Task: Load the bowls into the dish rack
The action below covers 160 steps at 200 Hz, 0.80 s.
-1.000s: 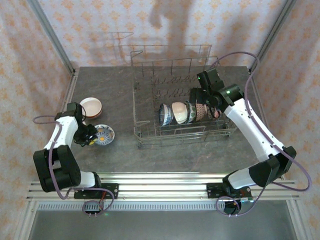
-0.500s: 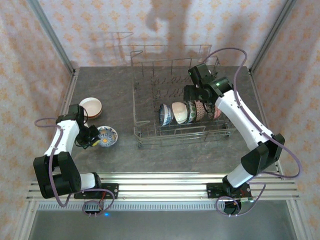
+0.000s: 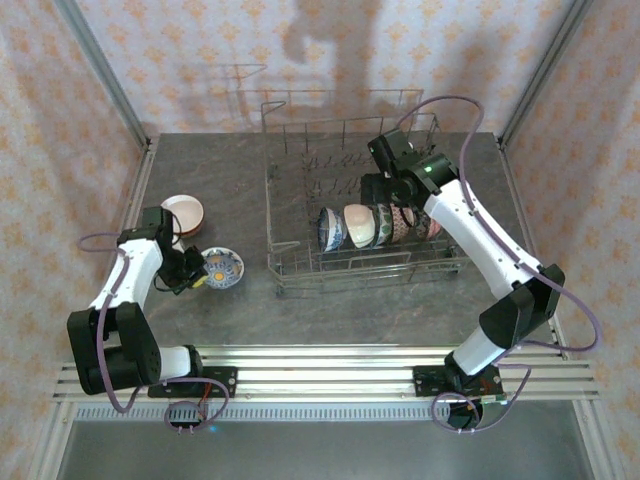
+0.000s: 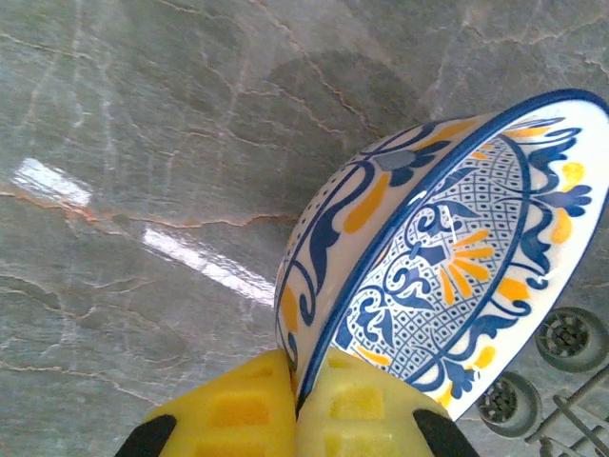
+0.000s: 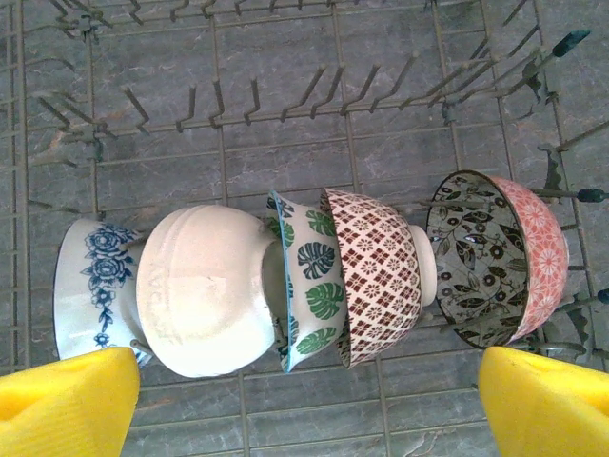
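My left gripper (image 3: 195, 277) (image 4: 297, 400) is shut on the rim of a blue-and-orange patterned bowl (image 3: 223, 268) (image 4: 447, 257), which it holds tilted over the table left of the dish rack (image 3: 340, 262). A pinkish bowl with a white inside (image 3: 181, 213) sits on the table behind it. Inside the rack several bowls stand on edge in a row: blue floral (image 5: 90, 286), plain white (image 5: 205, 290), green leaf (image 5: 309, 281), brown-white (image 5: 376, 276) and pink with a dark floral inside (image 5: 495, 257). My right gripper (image 3: 385, 190) (image 5: 309, 400) hangs open above that row, holding nothing.
Rows of bare upright tines (image 5: 285, 105) fill the back half of the rack. The grey marble table (image 3: 210, 170) has free room left of and in front of the rack. Two of the rack's small wheels (image 4: 571, 338) show near the held bowl.
The left gripper has carried the patterned bowl a little to the right, towards the rack. The right arm has moved slightly left over the rack, away from the pink bowl.
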### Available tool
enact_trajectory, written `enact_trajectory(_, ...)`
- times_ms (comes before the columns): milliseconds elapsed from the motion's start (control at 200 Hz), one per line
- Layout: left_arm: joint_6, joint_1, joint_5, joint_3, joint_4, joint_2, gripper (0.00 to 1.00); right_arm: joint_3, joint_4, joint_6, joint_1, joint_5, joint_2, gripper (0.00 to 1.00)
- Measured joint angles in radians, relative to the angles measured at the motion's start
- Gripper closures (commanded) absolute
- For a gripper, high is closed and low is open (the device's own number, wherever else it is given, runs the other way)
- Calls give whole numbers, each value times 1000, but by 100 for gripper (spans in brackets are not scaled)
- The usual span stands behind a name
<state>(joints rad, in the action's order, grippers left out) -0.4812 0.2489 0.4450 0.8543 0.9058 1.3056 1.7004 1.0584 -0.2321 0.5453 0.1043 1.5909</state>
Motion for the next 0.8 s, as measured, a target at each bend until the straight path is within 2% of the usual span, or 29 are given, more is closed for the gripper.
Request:
enact_trajectory(285, 0, -7, 24, 3, 0, -6, 98, 0, 4, -3, 0, 0, 3, 9)
enact_trajectory(455, 0, -7, 24, 36, 25, -60, 99, 18, 11, -3, 0, -2, 15, 8)
enact_trajectory(621, 0, -7, 26, 102, 64, -131, 99, 55, 20, -2, 3, -23, 24, 9)
enact_trajectory(801, -1, -7, 28, 255, 137, -176, 100, 111, 37, 13, 13, -69, 26, 11)
